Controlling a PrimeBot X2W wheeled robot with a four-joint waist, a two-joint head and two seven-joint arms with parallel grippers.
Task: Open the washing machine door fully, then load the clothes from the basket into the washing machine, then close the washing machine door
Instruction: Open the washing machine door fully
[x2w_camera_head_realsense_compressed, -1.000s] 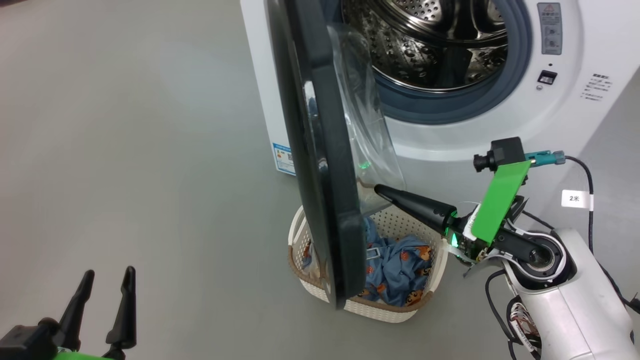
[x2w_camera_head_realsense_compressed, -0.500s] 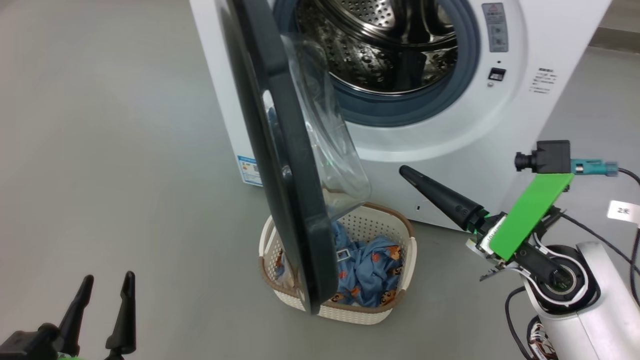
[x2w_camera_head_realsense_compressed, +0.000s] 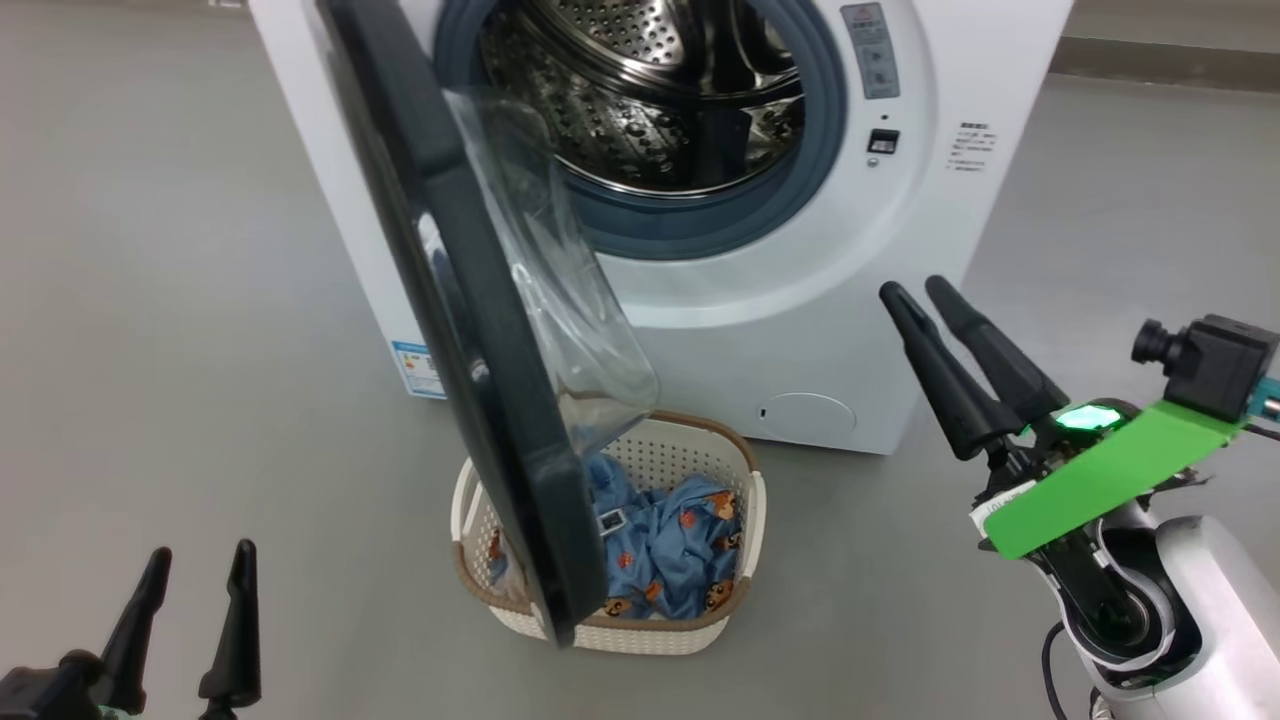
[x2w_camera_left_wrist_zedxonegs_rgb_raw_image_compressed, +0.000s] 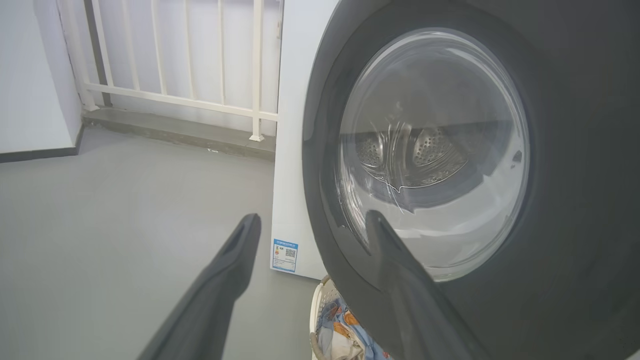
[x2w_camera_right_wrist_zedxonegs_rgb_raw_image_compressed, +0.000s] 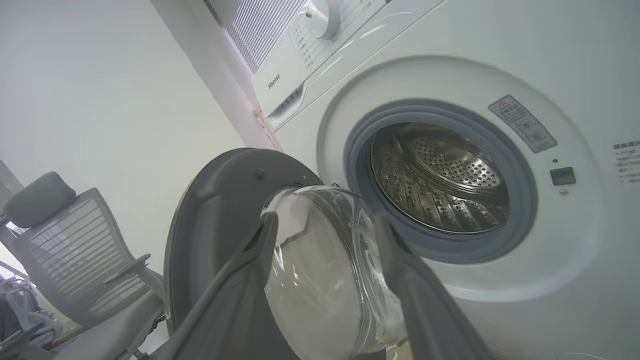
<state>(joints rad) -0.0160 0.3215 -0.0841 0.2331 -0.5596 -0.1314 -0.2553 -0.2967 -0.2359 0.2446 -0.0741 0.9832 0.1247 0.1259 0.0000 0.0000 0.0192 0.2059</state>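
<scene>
Laundry comes first in my thinking: the clothes (x2w_camera_head_realsense_compressed: 670, 550) lie as a crumpled blue bundle in the basket (x2w_camera_head_realsense_compressed: 640, 635), which sits on the floor (x2w_camera_head_realsense_compressed: 150, 300) just in front of the washing machine (x2w_camera_head_realsense_compressed: 830, 330). In the head view the lower edge of the washing machine door (x2w_camera_head_realsense_compressed: 470, 400) hangs over the basket's left side. That door stands out from the machine, roughly edge-on to my head camera, its clear bowl turned toward the open drum (x2w_camera_head_realsense_compressed: 640, 110). My left gripper (x2w_camera_head_realsense_compressed: 200, 550) sits low at the left, fingers spread wide and empty, well apart from everything; my right gripper (x2w_camera_head_realsense_compressed: 912, 288) is raised to the right of the machine, fingers apart and holding nothing. I judge the fabric light, limp and easy to pinch, so I would close on a raised fold near the middle of the heap, expecting loose ends to trail and perhaps snag the basket's brown rim. The door looks stiff and glossy, so any further push belongs on its black rim, not the glass
</scene>
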